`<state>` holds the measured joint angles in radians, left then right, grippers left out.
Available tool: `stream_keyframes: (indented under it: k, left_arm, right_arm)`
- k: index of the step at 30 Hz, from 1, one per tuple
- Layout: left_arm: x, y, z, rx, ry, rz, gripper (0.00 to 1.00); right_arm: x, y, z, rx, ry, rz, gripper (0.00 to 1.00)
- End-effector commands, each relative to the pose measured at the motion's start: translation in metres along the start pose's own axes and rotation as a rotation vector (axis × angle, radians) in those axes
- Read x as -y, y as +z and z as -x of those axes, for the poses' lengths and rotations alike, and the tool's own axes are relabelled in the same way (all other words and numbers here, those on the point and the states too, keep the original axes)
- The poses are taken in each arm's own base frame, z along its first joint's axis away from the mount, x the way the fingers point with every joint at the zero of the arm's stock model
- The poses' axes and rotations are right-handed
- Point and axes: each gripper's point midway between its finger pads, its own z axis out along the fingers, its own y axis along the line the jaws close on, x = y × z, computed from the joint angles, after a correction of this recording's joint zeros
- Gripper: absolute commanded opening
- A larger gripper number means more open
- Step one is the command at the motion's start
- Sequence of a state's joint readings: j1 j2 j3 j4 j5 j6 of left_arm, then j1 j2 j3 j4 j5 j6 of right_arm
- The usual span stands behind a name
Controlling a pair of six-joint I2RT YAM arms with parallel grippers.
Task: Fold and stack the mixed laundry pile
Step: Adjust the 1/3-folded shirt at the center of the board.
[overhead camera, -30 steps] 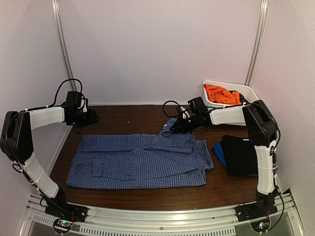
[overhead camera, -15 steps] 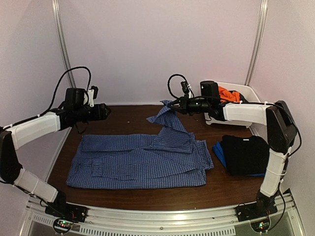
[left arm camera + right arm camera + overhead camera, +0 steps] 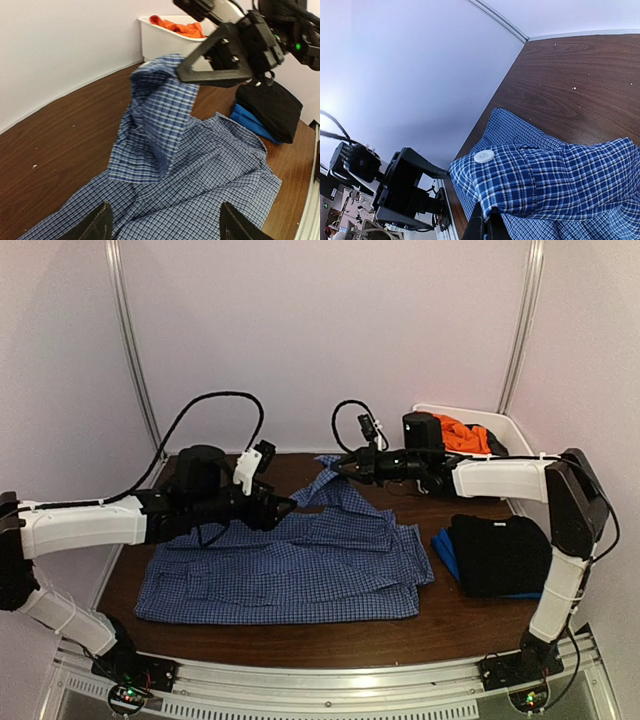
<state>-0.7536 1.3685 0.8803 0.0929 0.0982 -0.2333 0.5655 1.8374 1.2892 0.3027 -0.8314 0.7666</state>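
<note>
The checked shirt [image 3: 290, 575], blue and white, is spread flat on the middle of the brown surface [image 3: 470, 625], with its long side along the near edge. One sleeve [image 3: 335, 490] at the far right part of the shirt is lifted off the surface and hangs like a small tent. The cuff [image 3: 530, 180] of this sleeve, where a white button [image 3: 484, 156] is seen, is pinched by the right claw [image 3: 342, 468], whose two sides are pressed together on the cloth. The right arm is stretched from the right side towards the middle, above the far part of the surface.

The left claw [image 3: 283, 508] is held just to the left of the lifted sleeve, high over the flat part of the shirt. Its fingers [image 3: 95, 227] are spread wide and nothing is gripped between them; the cloth below is not touched.

To the right of the shirt, near it but apart, a folded black piece [image 3: 500, 552] is laid on a blue piece [image 3: 443, 548], of which only the left edge is seen. In the far right corner a white tub [image 3: 505, 425] is placed, and an orange T-shirt [image 3: 462, 433] is lying in it.
</note>
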Motion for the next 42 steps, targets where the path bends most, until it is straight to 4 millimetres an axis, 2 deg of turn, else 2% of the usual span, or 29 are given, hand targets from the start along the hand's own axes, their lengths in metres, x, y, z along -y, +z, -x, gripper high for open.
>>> stream_keyframes:
  k: [1,3,6,12,15,18,20,24,25,26,28,35,38,42]
  left_arm:
    - [0.026,0.017,0.026,0.113,0.11,-0.03,0.74]
    - [0.035,0.027,0.029,0.12,0.133,-0.031,0.74]
    - [0.036,0.041,0.037,0.123,0.145,0.006,0.72]
    - [0.018,0.064,0.046,0.106,0.15,0.133,0.61]
    - [0.013,0.07,0.051,0.097,0.15,0.169,0.41]
    - [0.018,0.074,0.051,0.064,0.157,0.143,0.11]
    - [0.022,0.074,0.049,0.041,0.149,0.119,0.0]
    - [0.024,0.062,0.047,0.032,0.1,0.114,0.0]
    - [0.025,0.06,0.045,0.029,0.093,0.11,0.07]
    - [0.028,0.055,0.047,0.039,0.092,0.1,0.19]
    - [0.036,0.05,0.044,0.045,0.117,0.082,0.33]
    - [0.068,0.055,0.028,0.039,0.249,0.018,0.56]
    - [0.056,0.063,0.029,0.025,0.251,0.104,0.57]
    - [0.033,0.063,0.048,0.052,0.242,0.258,0.53]
  right_arm:
    - [-0.02,-0.008,0.002,0.009,-0.034,0.036,0.0]
    - [-0.023,-0.007,0.001,0.006,-0.035,0.042,0.0]
    - [-0.025,-0.006,0.0,0.006,-0.029,0.046,0.0]
    - [-0.03,-0.007,-0.003,0.002,-0.025,0.063,0.01]
    - [-0.03,-0.007,-0.004,0.001,-0.02,0.067,0.01]
    - [-0.034,-0.009,-0.003,0.005,-0.024,0.079,0.02]
    - [-0.038,-0.011,-0.002,0.009,-0.03,0.086,0.02]
    - [-0.044,-0.015,0.001,0.019,-0.039,0.09,0.01]
    - [-0.044,-0.015,0.001,0.02,-0.04,0.086,0.01]
    - [-0.043,-0.015,0.0,0.019,-0.039,0.081,0.01]
    - [-0.041,-0.015,-0.001,0.017,-0.038,0.079,0.01]
    - [-0.038,-0.013,-0.002,0.018,-0.029,0.078,0.02]
    - [-0.042,-0.013,-0.002,0.016,-0.031,0.087,0.02]
    - [-0.045,-0.016,-0.003,0.015,-0.032,0.092,0.03]
